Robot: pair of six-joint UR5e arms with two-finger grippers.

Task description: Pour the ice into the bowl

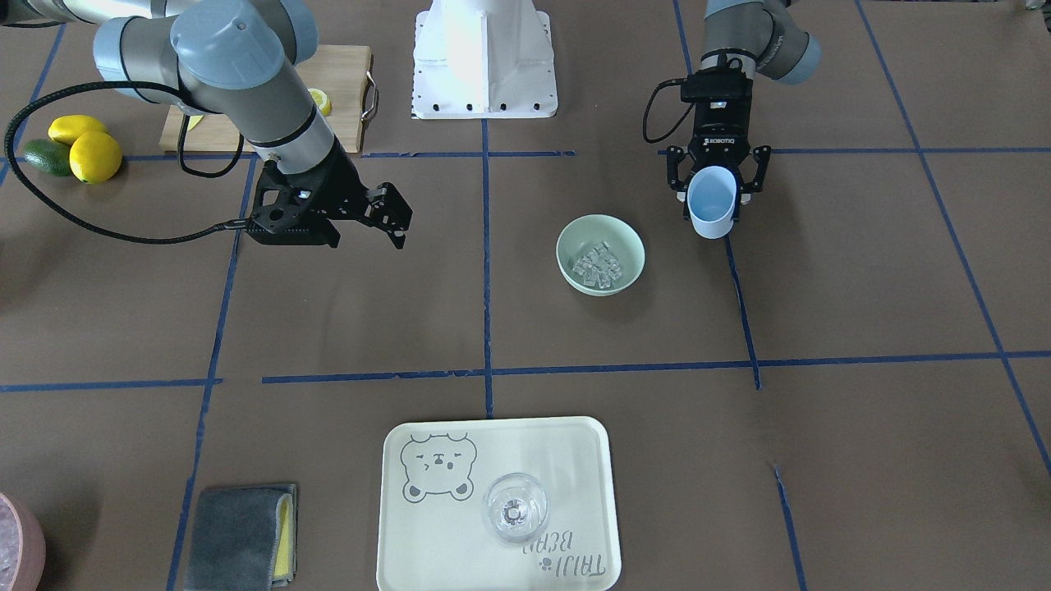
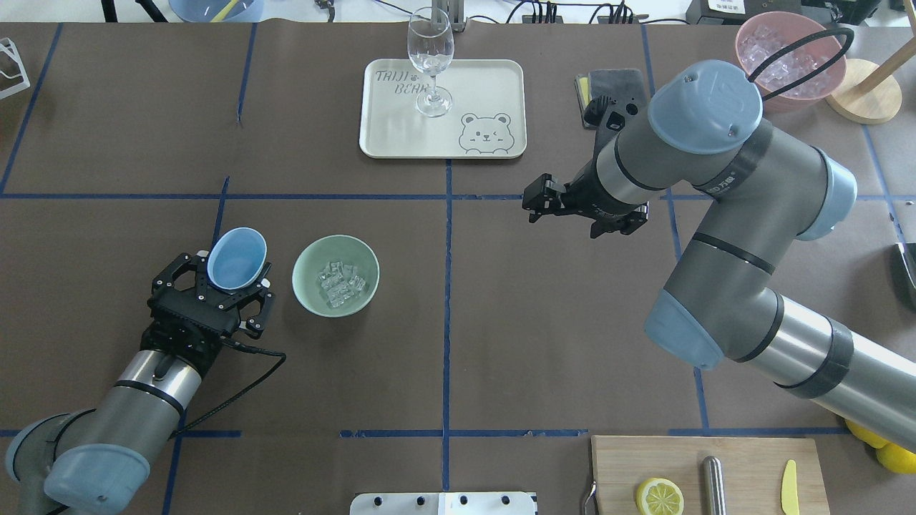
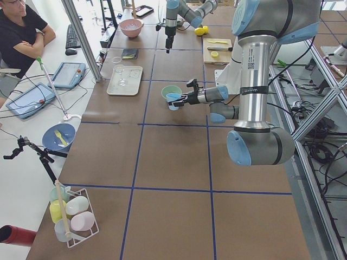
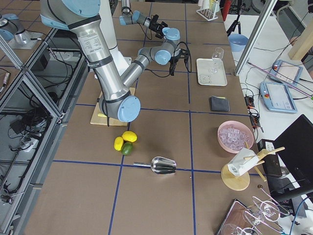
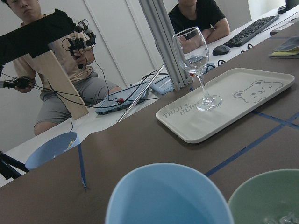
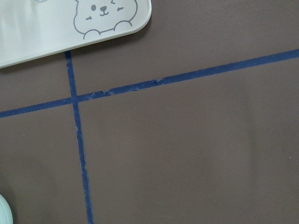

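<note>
The mint-green bowl (image 1: 628, 242) stands left of centre in the overhead view (image 2: 308, 268), with the clear ice cubes (image 1: 598, 264) (image 2: 341, 280) lying inside it. My left gripper (image 2: 235, 272) (image 1: 714, 190) is shut on a light blue cup (image 2: 237, 252) (image 1: 711, 212), held just beside the bowl on its outer side, mouth tilted away from the wrist. The cup's inside looks empty. The left wrist view shows the cup's rim (image 5: 168, 196) and the bowl's edge (image 5: 266, 196). My right gripper (image 2: 535, 205) (image 1: 392, 215) hangs open and empty over bare table, well apart from the bowl.
A cream tray (image 2: 494, 79) with a wine glass (image 2: 431, 64) sits at the far middle. A pink bowl of ice (image 2: 783, 61) and a grey cloth (image 1: 242, 533) are at the far right. A cutting board (image 2: 744, 465) with a lemon half (image 2: 659, 496) lies near the base.
</note>
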